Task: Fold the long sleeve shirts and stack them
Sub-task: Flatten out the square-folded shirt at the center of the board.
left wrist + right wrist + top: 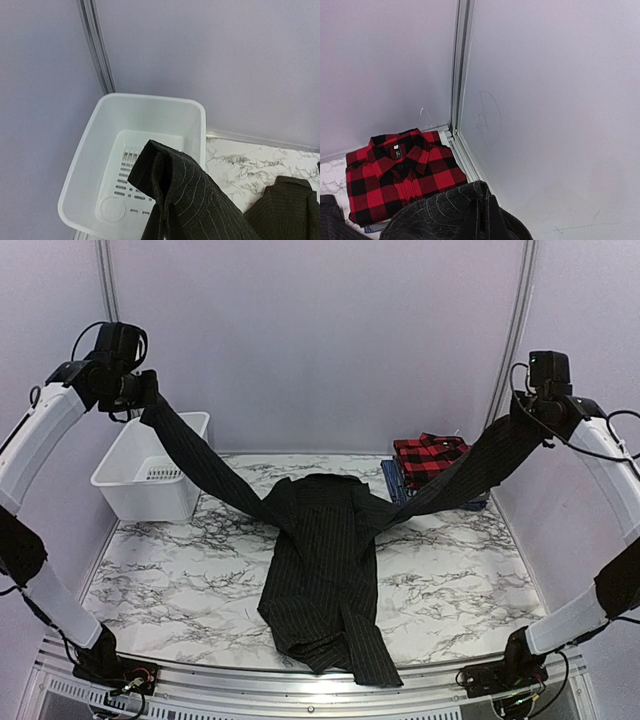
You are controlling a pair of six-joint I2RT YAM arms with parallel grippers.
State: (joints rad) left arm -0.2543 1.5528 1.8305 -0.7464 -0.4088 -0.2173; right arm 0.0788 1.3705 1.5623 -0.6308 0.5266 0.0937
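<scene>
Left gripper (148,392) and right gripper (521,424) are each pinching a sleeve of the black pinstriped shirt (322,570), held high and wide apart. Its body is lying on the marble table (455,580), hem reaching the near edge, tabletop showing on both sides.

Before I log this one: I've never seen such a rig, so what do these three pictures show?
Two white robot arms stand at the near edge of a marble-patterned table. The wide picture comes from a camera above and behind them, the other two from cameras on the wrists. The left gripper and right gripper each hold up a sleeve of the black pinstriped cloth shirt, whose body lies on the table. A folded red-and-black plaid shirt sits far right, a white plastic bin far left.
</scene>
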